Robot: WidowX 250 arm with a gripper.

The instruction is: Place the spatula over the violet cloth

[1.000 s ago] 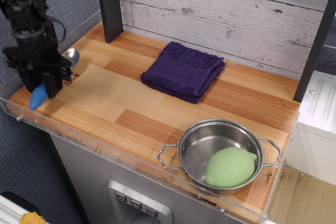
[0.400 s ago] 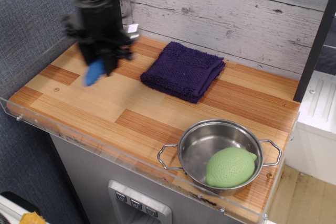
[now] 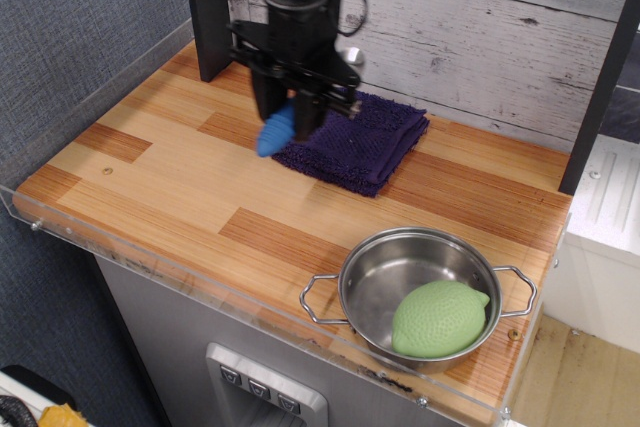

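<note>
Pot [image 3: 420, 292] with the green lemon [image 3: 438, 318] sits up front, ignoring it. My gripper [image 3: 290, 112] is clamped on the spatula [image 3: 277, 133], hanging at the violet cloth [image 3: 350, 137]'s left edge. Next: nudge right, lower, let go.

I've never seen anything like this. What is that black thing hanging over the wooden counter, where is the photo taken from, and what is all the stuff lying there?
The black thing is a robot arm, ending in a gripper, a two-fingered claw. The single camera looks down at the wooden counter from the front and above. The gripper is shut on the spatula: its blue handle pokes out below, and a bit of shiny metal shows behind the arm. It hangs at the left edge of the violet cloth, a folded towel by the back wall. Nearer the front right stands a steel pot with a green lemon-shaped object inside. A clear plastic rim runs along the counter's front.
</note>
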